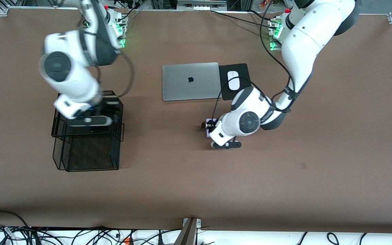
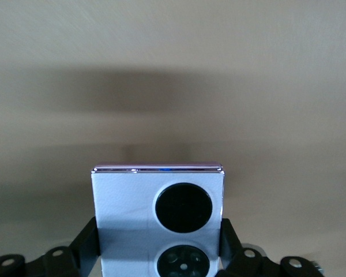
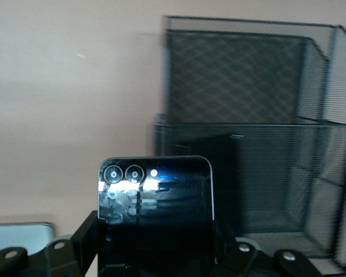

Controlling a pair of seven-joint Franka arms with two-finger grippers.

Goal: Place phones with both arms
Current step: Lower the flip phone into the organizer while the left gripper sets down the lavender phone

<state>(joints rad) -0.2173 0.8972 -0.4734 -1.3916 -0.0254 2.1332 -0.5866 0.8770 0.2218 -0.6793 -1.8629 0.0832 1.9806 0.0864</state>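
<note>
Left gripper (image 2: 161, 262), low over bare brown table (image 1: 284, 177), clamps squarish lilac-white phone (image 2: 157, 213) between both fingers (image 2: 83, 245). Right gripper (image 3: 155, 259), over black mesh basket (image 3: 288, 173), pinches squarish black folded phone (image 3: 155, 213) likewise.

white jointed arms (image 1: 298, 51), dark grey joints, black cables.

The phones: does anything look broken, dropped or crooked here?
Nothing stands out. The left gripper holds the pale lilac-white phone squarely between its fingers, low over the bare table. The right gripper holds the black folded phone upright over the black mesh basket. Neither shows damage.
</note>
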